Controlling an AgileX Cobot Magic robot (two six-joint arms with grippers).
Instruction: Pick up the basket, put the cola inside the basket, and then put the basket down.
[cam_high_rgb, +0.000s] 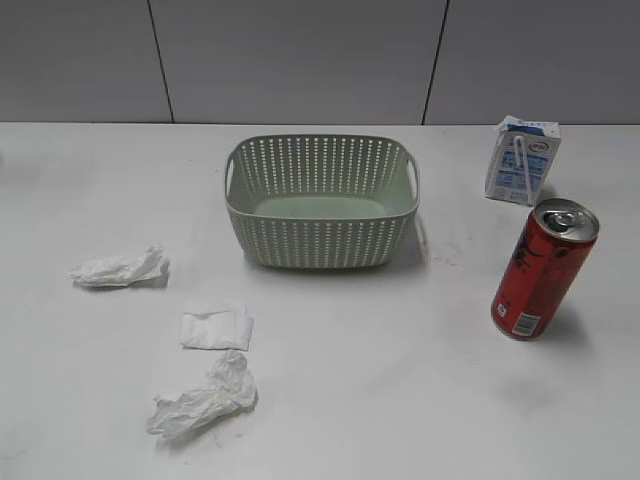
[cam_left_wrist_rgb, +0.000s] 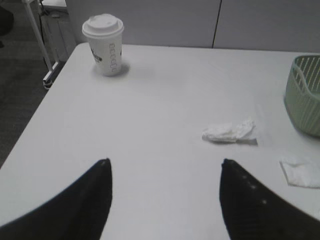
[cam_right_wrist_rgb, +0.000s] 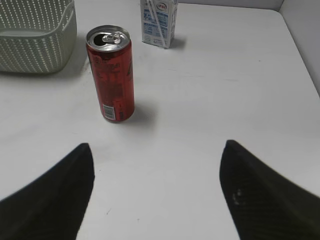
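The pale sage-green basket (cam_high_rgb: 320, 200) stands empty on the white table at the middle back; it also shows in the left wrist view (cam_left_wrist_rgb: 305, 95) and the right wrist view (cam_right_wrist_rgb: 35, 35). The red cola can (cam_high_rgb: 543, 268) stands upright to the basket's right; it also shows in the right wrist view (cam_right_wrist_rgb: 110, 74). My left gripper (cam_left_wrist_rgb: 165, 161) is open and empty over bare table, left of the basket. My right gripper (cam_right_wrist_rgb: 157, 145) is open and empty, nearer than the can and a little to its right. Neither gripper shows in the exterior view.
A white-and-blue milk carton (cam_high_rgb: 522, 159) stands behind the can. Crumpled tissues (cam_high_rgb: 122, 268) (cam_high_rgb: 203, 400) and a folded one (cam_high_rgb: 216, 329) lie front left. A lidded paper cup (cam_left_wrist_rgb: 104, 44) stands near the table's far left corner. The table's left edge (cam_left_wrist_rgb: 35, 120) drops off.
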